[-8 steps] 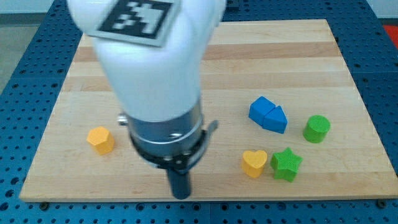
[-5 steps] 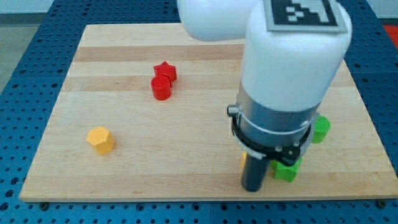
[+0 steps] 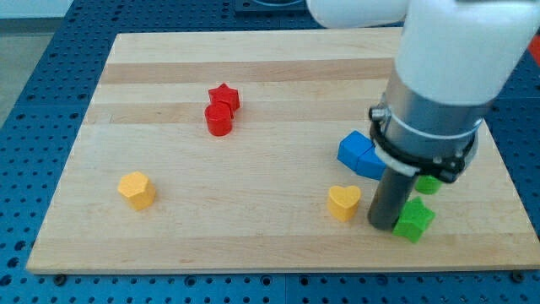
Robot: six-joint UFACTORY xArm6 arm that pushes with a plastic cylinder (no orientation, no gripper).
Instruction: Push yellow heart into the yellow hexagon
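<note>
The yellow heart (image 3: 343, 203) lies near the view's bottom, right of centre. The yellow hexagon (image 3: 136, 189) sits far off at the view's lower left. My tip (image 3: 384, 225) stands on the board just right of the heart, with a small gap between them, and touches the green star (image 3: 414, 220) on its right side.
Two blue blocks (image 3: 361, 154) lie together just above the heart, partly behind the rod. A green cylinder (image 3: 429, 183) shows partly behind the arm at the right. A red star (image 3: 224, 96) and a red cylinder (image 3: 218, 120) sit together at the upper left of centre.
The arm has swept from the view's left to the right, past the heart. The tip now stands right of the heart, and the green star has shifted right and very slightly up.
</note>
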